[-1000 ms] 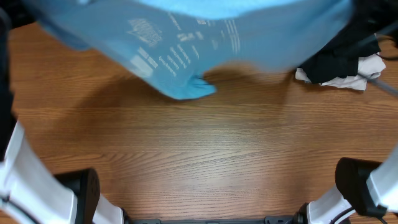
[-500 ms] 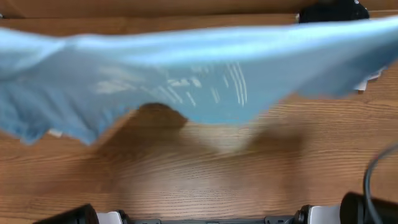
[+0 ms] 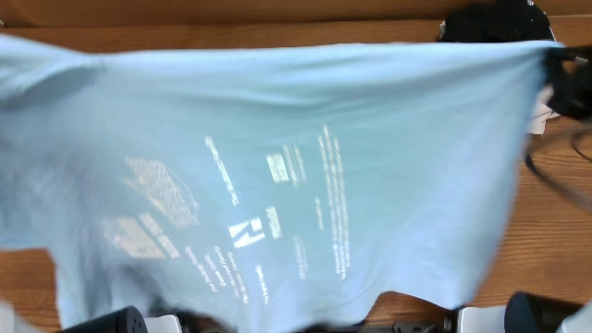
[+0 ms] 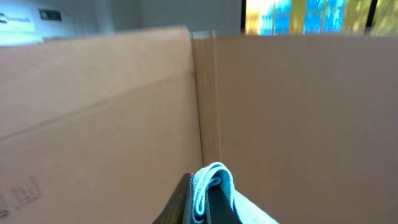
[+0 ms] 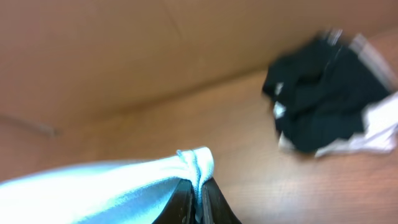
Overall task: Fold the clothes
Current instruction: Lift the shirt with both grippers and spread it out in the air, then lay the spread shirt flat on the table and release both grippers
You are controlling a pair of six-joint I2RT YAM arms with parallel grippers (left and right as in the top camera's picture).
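Cloth filled most of the overhead view: the light blue T-shirt (image 3: 277, 166) was stretched wide and held up off the wooden table (image 3: 555, 240). Its top edge ran nearly straight from one side of the frame to the other, and its lower hem sagged toward the near edge. Small white prints lay scattered across its middle. Black garments (image 3: 490, 20) sat at the far right, just beyond the shirt's upper right corner, and both claws were too blurred or hidden there to read. From the left wrist, the left gripper (image 4: 199, 193) had its dark fingers pressed together on a folded edge of the T-shirt, a small loop of blue cloth standing up between them. A cardboard wall (image 4: 280, 112) filled the background. From the right wrist, the right gripper (image 5: 198, 190) likewise pinched a bunched corner of the T-shirt, with the rest of the cloth trailing away to the left of the picture. Beyond it, on the table near the foot of the cardboard wall, the black garments lay in a heap with a bit of white cloth (image 5: 370, 142) at their edge. That view was blurred.
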